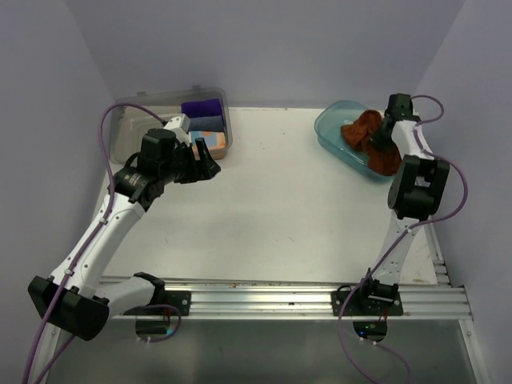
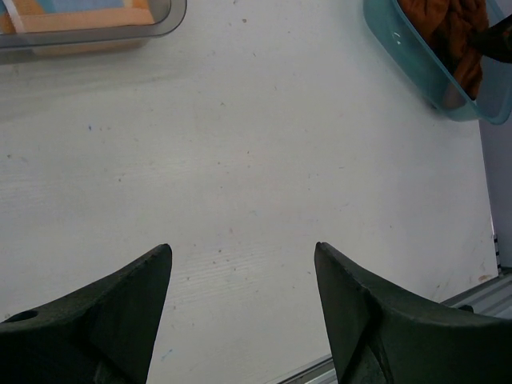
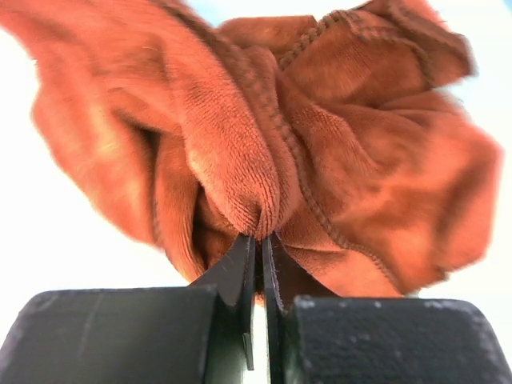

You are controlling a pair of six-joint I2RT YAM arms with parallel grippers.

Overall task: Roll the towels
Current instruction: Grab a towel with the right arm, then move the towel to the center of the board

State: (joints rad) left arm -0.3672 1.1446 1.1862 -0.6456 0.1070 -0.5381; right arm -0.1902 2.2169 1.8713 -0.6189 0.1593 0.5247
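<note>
The right claw [image 3: 258, 244] is pinched shut on the brown towel [image 3: 240, 136], bunched up in the blue tub [image 1: 328, 126] at the upper right. The table [image 1: 280, 200] middle lies down and left. The left claw [image 2: 242, 250] is wide, holding nothing, far away.

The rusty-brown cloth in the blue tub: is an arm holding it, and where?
Yes, the right gripper pinches a bunched fold of the rust-brown towel. The left gripper is open, holding nothing.
</note>
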